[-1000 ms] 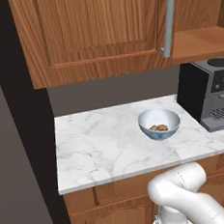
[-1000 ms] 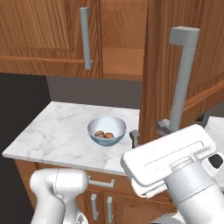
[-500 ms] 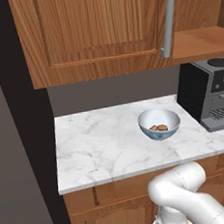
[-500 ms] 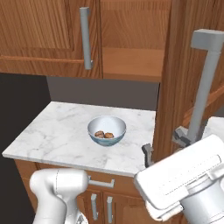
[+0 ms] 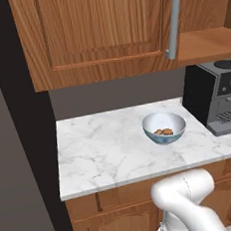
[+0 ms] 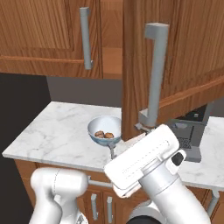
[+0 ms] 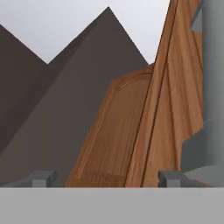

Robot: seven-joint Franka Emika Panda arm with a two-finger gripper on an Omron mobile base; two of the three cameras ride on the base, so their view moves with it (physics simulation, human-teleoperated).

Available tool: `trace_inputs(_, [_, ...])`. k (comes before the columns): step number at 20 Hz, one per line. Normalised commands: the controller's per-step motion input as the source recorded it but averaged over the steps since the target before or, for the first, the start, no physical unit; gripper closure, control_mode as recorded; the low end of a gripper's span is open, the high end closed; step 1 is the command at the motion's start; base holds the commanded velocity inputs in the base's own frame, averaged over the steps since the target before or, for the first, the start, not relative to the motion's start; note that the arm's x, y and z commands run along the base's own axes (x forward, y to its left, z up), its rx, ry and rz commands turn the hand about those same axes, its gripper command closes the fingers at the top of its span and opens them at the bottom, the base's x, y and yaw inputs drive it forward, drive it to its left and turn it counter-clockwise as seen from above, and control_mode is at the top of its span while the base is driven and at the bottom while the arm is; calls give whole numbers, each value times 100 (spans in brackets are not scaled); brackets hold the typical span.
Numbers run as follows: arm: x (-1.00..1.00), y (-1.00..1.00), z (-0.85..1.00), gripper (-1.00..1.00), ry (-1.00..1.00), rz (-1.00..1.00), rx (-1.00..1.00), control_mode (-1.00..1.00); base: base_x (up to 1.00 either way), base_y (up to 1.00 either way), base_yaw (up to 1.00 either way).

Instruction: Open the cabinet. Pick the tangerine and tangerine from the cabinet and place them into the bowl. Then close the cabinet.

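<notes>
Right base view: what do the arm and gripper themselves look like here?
The arm is glossy white with rounded, tubular links. The hand is a boxy white block with a faint dotted line along its face and a dark round joint at the wrist. The gripper ends in two small grey, squared fingertips. No cables show.

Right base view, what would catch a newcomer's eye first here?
The cabinet door hangs half open in the foreground, its grey handle above the white arm. Behind it on the marble counter stands the bowl with two small brown lumps inside, and a coffee machine sits at the right.
</notes>
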Motion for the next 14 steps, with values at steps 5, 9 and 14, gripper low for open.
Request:
trace_inputs(5, [100, 93, -38, -100, -11, 0, 1, -100, 0, 0, 0])
trace_inputs(9, [100, 58, 0, -100, -1, -3, 7, -100, 0, 0, 0])
trace_inputs(14, [100, 49, 19, -100, 2, -15, 6, -100, 0, 0, 0])
